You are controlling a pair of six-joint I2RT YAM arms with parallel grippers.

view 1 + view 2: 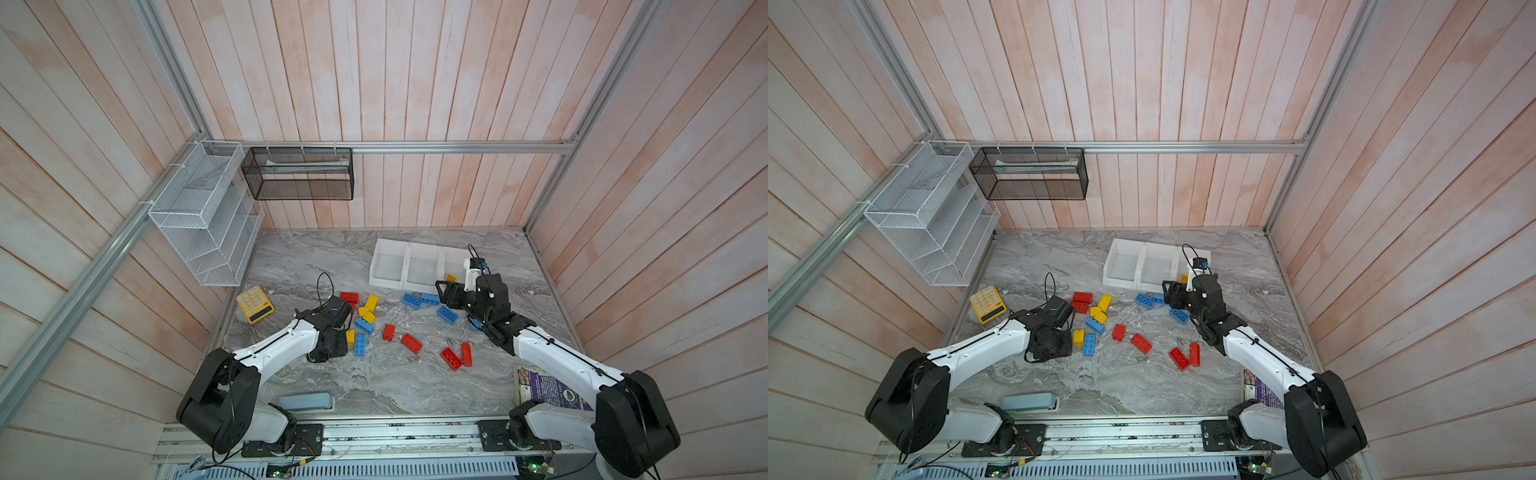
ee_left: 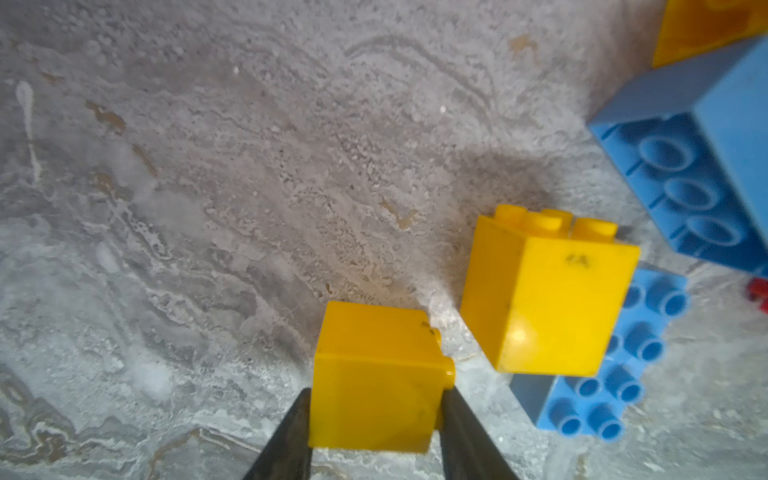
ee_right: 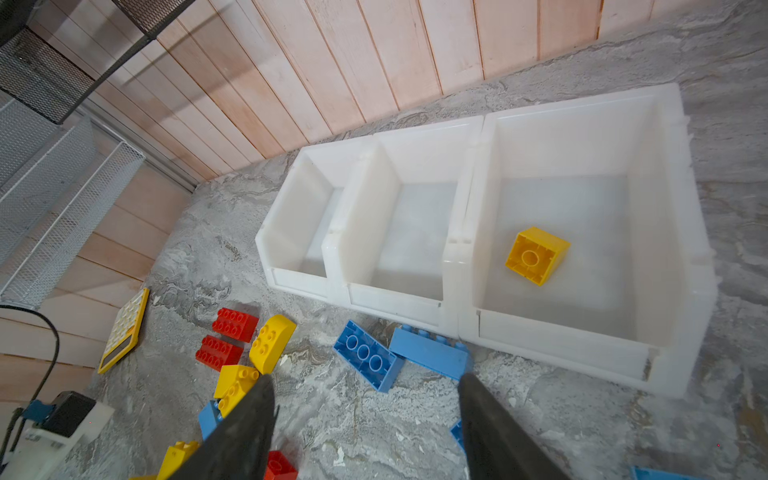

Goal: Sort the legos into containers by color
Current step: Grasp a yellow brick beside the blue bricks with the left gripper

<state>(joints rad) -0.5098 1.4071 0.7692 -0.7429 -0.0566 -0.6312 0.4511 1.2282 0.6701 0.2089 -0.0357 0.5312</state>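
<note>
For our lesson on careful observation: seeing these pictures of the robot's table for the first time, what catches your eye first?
Red, blue and yellow legos lie scattered across the grey marble table between the arms. The left gripper is closed on a small yellow brick. The three white containers at the back hold just a lone yellow brick, in the right-end bin.

White-shelled left arm (image 1: 282,340) and right arm (image 1: 552,357) carrying black joint housings (image 1: 220,399), thin black cables (image 1: 324,282) running alongside; left gripper (image 2: 376,392), right gripper (image 3: 365,378) showing dark tapered fingers (image 3: 245,428).
</note>
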